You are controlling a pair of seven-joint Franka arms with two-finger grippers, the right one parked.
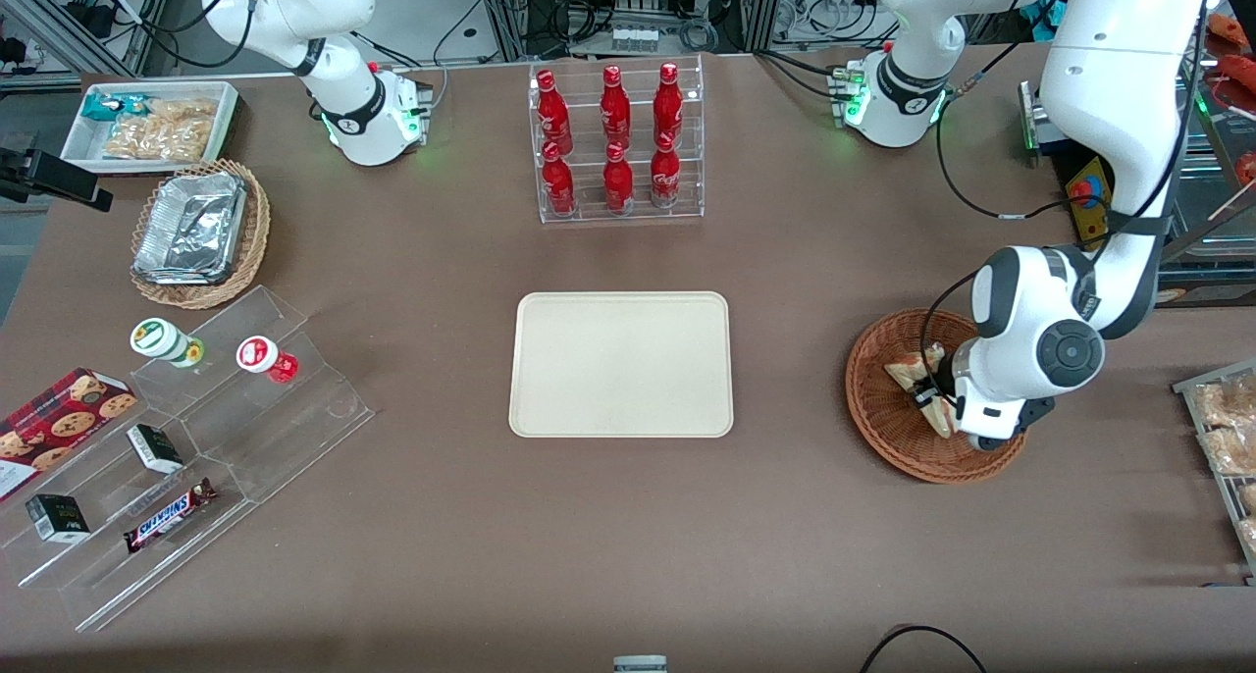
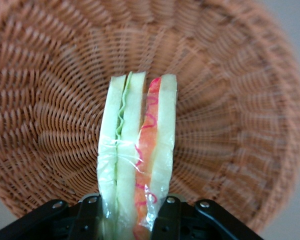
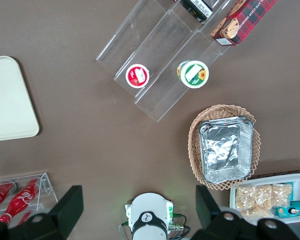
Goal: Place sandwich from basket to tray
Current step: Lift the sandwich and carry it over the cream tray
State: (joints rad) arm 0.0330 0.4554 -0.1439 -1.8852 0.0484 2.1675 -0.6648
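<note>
A: Sweep the front view from its left edge. What comes first?

B: At upper left, a white bin (image 1: 74, 135) of snacks, with a tan wicker basket (image 1: 257, 230) holding foil trays just below it. Lower left is a clear stepped stand (image 1: 285, 438) carrying two small cups, a cookie box, two dark little cartons and a Snickers bar (image 1: 169, 516).

A: And the middle of the frame?

B: A clear rack of red bottles (image 1: 616, 138) at upper centre. Below it, at centre frame, the tray (image 1: 621, 364) lies flat on the brown table (image 1: 628, 555) with nothing on it.

A: Then the right side?

B: The basket (image 1: 883, 413) sits at right of centre, well apart from the tray. The gripper (image 1: 932, 403) is down inside it, with the white arm rising toward the upper right corner.

A: Where is the sandwich?

B: The sandwich (image 2: 137, 155) is in the basket, standing on edge. In the wrist view its green and red filling layers face the camera, with woven wicker all round it.

A: How do the jaws stand?

B: Clamped on the sandwich: black fingers (image 2: 92, 212) press its wrapped end from either side.
</note>
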